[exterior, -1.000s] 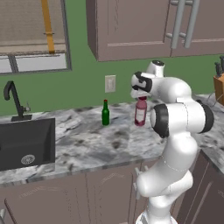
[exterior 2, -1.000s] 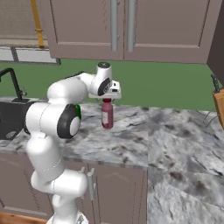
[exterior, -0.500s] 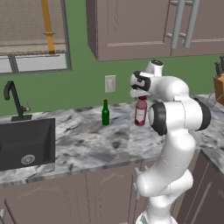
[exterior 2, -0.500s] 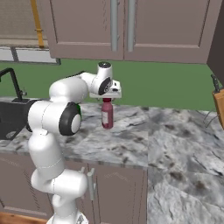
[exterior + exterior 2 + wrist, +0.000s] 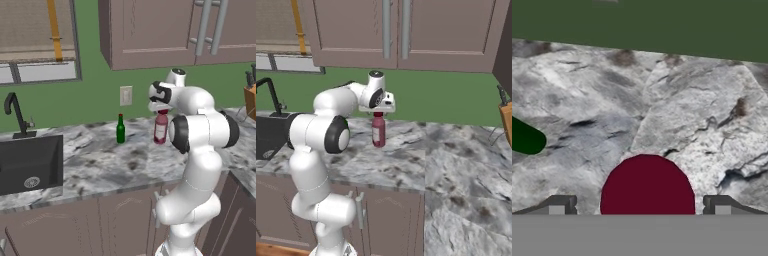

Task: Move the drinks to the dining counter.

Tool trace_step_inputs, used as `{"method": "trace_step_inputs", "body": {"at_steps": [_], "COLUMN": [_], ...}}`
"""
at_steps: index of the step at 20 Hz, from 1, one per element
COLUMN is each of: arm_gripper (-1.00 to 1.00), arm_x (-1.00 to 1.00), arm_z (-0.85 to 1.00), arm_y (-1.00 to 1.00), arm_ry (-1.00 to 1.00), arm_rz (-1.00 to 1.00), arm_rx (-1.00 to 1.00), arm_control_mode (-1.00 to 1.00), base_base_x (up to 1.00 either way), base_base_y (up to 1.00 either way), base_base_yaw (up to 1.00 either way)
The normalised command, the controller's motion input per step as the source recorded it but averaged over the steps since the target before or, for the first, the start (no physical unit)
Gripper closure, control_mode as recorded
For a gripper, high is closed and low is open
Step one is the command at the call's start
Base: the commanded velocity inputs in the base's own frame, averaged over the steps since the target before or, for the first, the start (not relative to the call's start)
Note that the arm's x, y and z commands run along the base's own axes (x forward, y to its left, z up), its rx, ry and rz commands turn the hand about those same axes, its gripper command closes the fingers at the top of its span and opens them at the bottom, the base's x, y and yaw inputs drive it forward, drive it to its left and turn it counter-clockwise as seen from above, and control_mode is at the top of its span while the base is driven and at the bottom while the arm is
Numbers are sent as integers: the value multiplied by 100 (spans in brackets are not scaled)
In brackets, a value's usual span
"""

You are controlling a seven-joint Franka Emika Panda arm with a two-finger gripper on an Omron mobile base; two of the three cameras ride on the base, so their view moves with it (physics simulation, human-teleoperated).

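Observation:
A small bottle of red liquid (image 5: 160,129) (image 5: 378,131) stands upright on the marble counter by the green wall. My gripper (image 5: 160,107) (image 5: 377,111) hangs right above it, pointing down, open. In the hand view the bottle's dark red top (image 5: 647,185) lies between the two spread fingertips of the gripper (image 5: 639,205) without touching them. A slim dark-green bottle (image 5: 120,130) (image 5: 526,138) stands upright a little to the red bottle's left. The dining counter is out of view.
A black sink (image 5: 30,160) with a dark faucet (image 5: 15,112) is set in the counter at the left. A knife block (image 5: 250,95) (image 5: 506,117) stands at the far right. Wall cabinets (image 5: 165,30) hang above the hand. Bare marble (image 5: 456,170) stretches to the right.

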Motion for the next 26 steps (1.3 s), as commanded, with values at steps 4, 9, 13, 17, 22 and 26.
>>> {"method": "trace_step_inputs", "body": {"at_steps": [4,9,13,17,22,26], "arm_gripper": [-100,-100,100,100,100,100], "arm_x": [4,0,1,0,-1,-24], "arm_z": [-18,-12,-6,0,0,13], "arm_y": [0,0,0,0,0,0], "arm_ry": [0,0,2,3,0,-4], "arm_rz": [0,0,0,0,0,0], "arm_rx": [0,0,0,0,0,0], "arm_control_mode": [-100,-100,-100,-100,-100,-100], "base_base_x": [0,0,0,0,0,0], "base_base_y": [0,0,0,0,0,0], "base_base_yaw": [0,0,0,0,0,0]}}
